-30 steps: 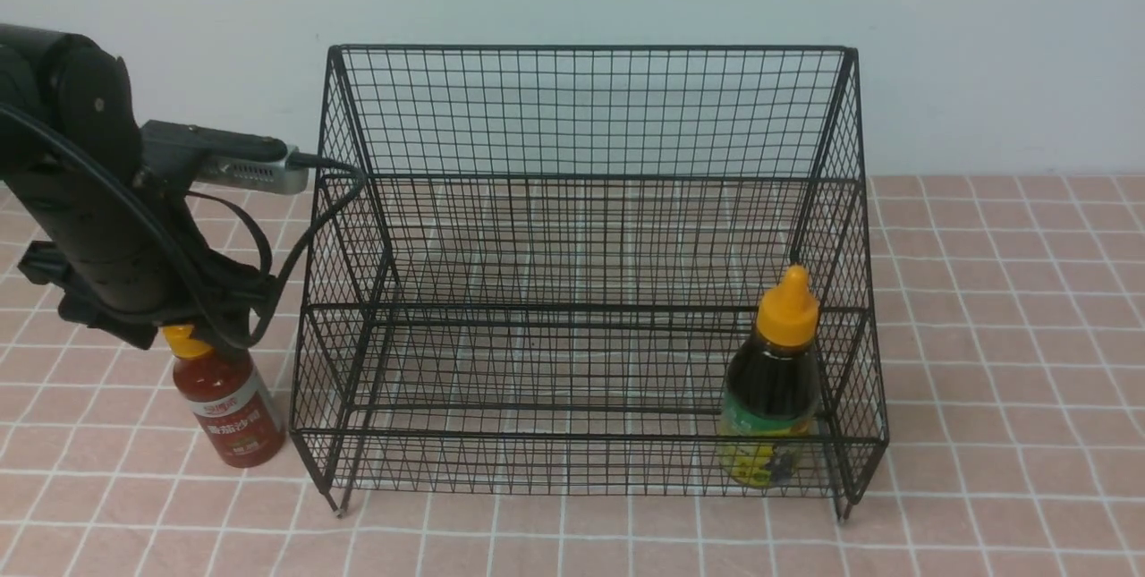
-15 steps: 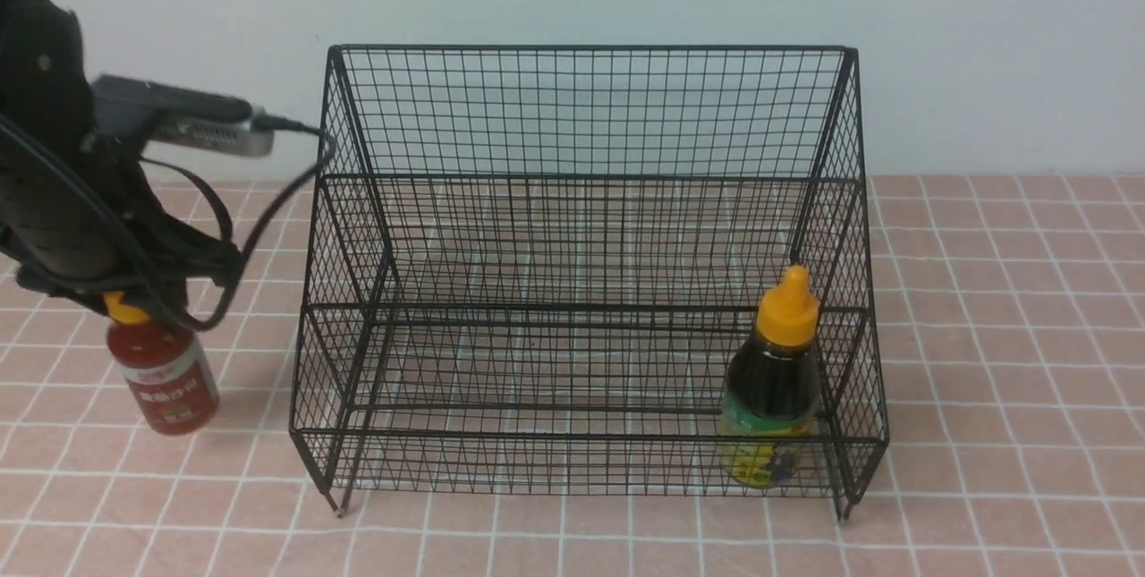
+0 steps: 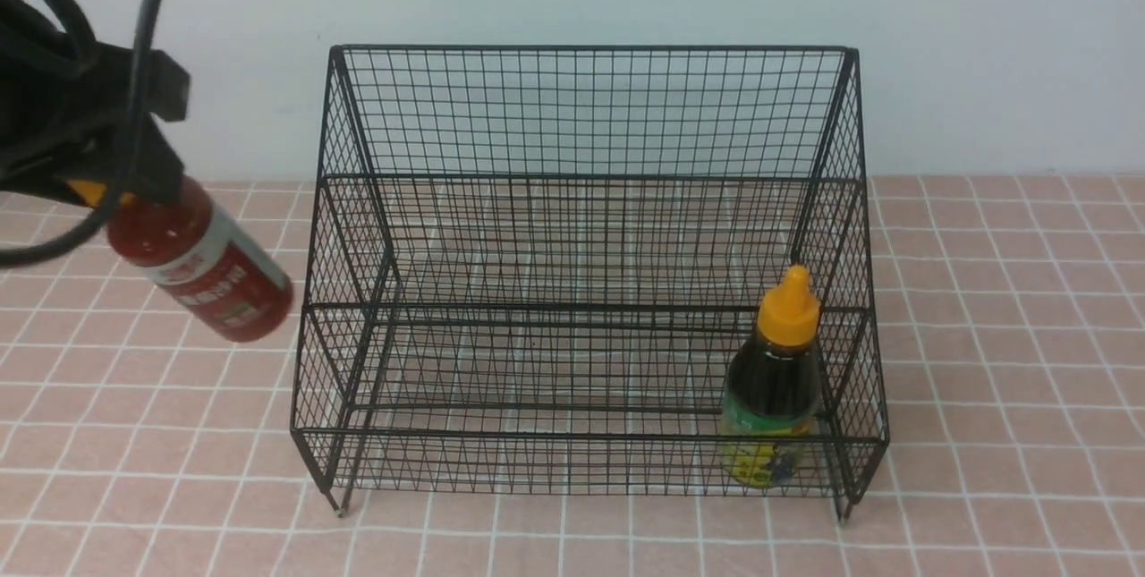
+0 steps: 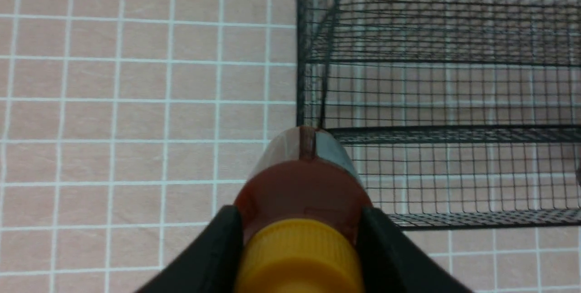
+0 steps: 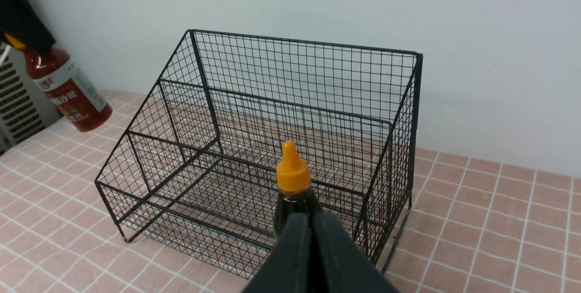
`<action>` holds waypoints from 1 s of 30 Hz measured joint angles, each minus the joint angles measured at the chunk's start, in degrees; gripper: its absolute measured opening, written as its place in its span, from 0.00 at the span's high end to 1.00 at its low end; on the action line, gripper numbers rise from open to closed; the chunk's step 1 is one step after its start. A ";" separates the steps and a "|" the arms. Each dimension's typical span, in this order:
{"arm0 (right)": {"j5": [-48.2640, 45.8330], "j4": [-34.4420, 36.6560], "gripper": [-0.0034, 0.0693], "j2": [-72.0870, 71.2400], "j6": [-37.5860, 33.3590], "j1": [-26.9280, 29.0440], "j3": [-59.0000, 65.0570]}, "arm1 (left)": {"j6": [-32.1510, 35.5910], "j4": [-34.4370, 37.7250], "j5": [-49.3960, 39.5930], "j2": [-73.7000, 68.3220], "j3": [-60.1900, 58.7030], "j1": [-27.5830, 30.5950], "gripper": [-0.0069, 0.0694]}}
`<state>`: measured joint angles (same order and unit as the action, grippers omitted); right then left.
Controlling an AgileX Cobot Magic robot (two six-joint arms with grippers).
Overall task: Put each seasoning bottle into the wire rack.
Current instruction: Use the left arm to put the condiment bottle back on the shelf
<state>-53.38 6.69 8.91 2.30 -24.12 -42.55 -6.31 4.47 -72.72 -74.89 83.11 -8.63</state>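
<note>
My left gripper (image 3: 107, 188) is shut on the shoulder of the red sauce bottle (image 3: 210, 268), which hangs tilted in the air left of the black wire rack (image 3: 590, 174), level with its middle tier. In the left wrist view both black fingers (image 4: 218, 247) clamp the red sauce bottle (image 4: 302, 188) just below its yellow cap. The dark-liquid bottle (image 3: 774, 380) with an orange nozzle cap stands upright in the rack's lowest tier at the right end. My right gripper (image 5: 311, 222) is shut and empty, back from the rack's front, in line with the dark-liquid bottle (image 5: 292, 184).
The rack (image 5: 281, 147) stands on pink tiles with white grout, its tall back close to a pale wall. A black cable (image 3: 134, 67) loops off my left arm above the red bottle. A grey slatted object (image 5: 13, 97) stands at the table's far left.
My left gripper closed on the red sauce bottle where it stood left of the rack, then lifted it off the tiles. The bottle now hangs higher and tilted, its base toward the rack.
</note>
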 joint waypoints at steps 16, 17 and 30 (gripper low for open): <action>0.00 -0.14 0.97 0.00 0.00 0.00 0.00 | -7.13 -9.57 3.36 -9.79 0.00 -19.25 0.53; 0.00 -0.14 0.97 0.00 0.00 0.00 0.00 | -7.24 -9.82 4.03 -10.49 0.00 -19.25 0.53; 0.00 -0.14 0.97 0.00 0.05 0.00 0.00 | -7.26 -10.86 3.76 -19.42 0.00 -19.34 0.53</action>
<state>-53.38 6.55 8.91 2.35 -24.12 -42.55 -13.58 -6.38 -68.97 -94.32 83.11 -27.97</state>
